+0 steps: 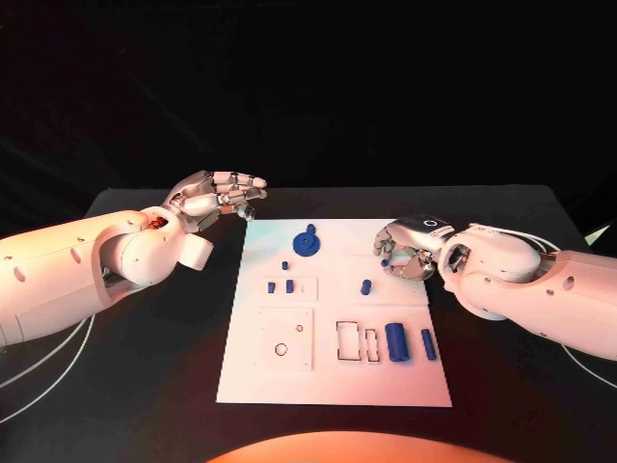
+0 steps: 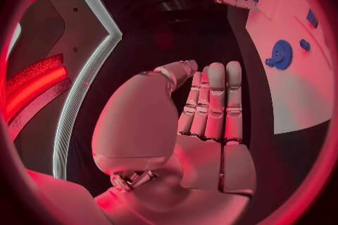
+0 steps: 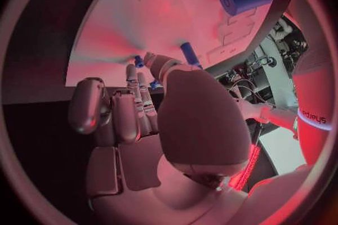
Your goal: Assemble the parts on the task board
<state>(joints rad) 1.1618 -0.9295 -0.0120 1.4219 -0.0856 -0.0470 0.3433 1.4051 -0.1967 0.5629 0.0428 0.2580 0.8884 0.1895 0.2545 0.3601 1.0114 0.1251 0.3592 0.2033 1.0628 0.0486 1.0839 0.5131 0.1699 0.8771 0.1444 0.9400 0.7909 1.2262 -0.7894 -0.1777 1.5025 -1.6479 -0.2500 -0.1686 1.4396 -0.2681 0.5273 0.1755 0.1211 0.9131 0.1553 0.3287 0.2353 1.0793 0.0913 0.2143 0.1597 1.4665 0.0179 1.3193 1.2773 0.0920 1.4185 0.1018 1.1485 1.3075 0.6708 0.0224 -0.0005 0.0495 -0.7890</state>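
Right hand (image 1: 409,253) hovers at task board (image 1: 254,381) edge, a small blue piece held between its fingertips.
Small blue peg (image 1: 365,286) just inward of its curled fingers, long axis toward robot; left hand (image 1: 223,196) farther, fingers together, empty.

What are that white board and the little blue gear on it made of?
The task board looks like matte white plastic or painted sheet: flat, glare-free, with cut-out recesses. The blue gear seems moulded or printed plastic: uniform colour, dull surface. Neither is certain.

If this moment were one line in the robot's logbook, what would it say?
left hand: off board's far left corner, holding nothing | right hand: over task board right edge, holding a small blue piece | blue gear: on board
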